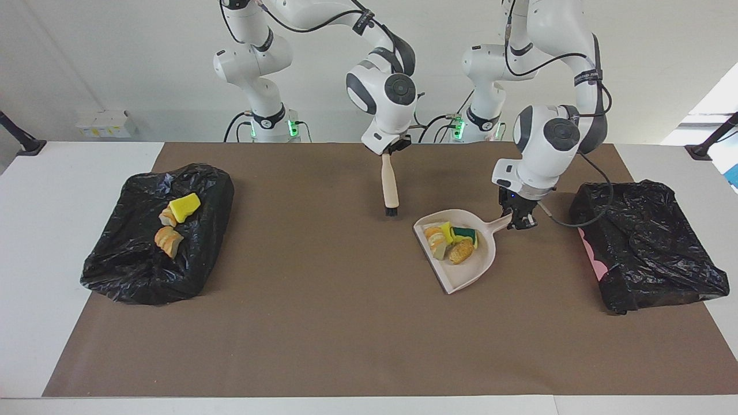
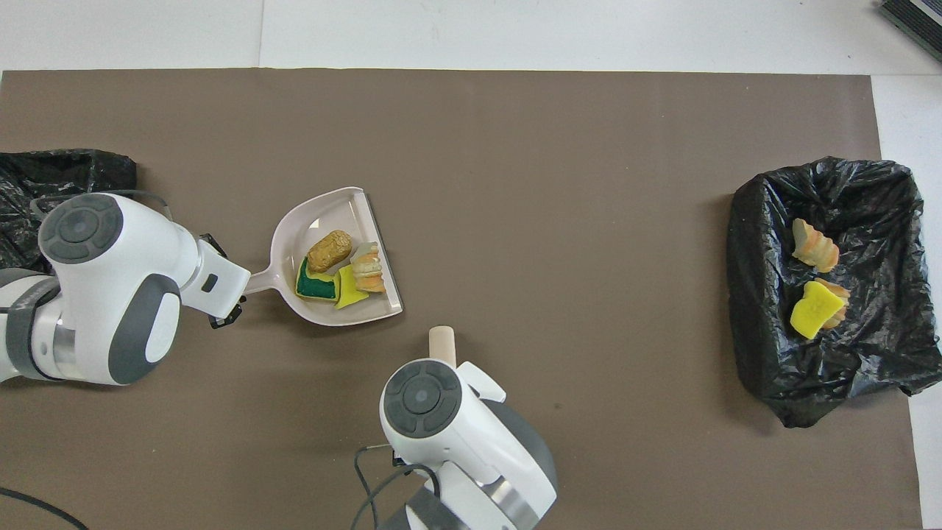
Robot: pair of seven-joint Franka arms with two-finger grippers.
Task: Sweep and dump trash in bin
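Observation:
A beige dustpan (image 1: 468, 275) (image 2: 318, 219) carries several pieces of trash (image 1: 452, 242) (image 2: 338, 269): a yellow and green sponge, an orange-brown chunk and pale striped pieces. My left gripper (image 1: 516, 218) (image 2: 229, 298) is shut on the dustpan's handle. I cannot tell whether the pan touches the brown mat. My right gripper (image 1: 393, 148) is shut on the top of a beige brush (image 1: 390, 187) (image 2: 442, 344), which hangs bristles down in the air over the mat, apart from the pan. In the overhead view the right arm's wrist hides that gripper.
A bin lined with a black bag (image 1: 144, 276) (image 2: 765, 243) sits at the right arm's end, with three trash pieces (image 1: 183, 207) (image 2: 813, 309) in it. A second black-bagged bin (image 1: 651, 242) (image 2: 44, 173) lies at the left arm's end, beside the left gripper.

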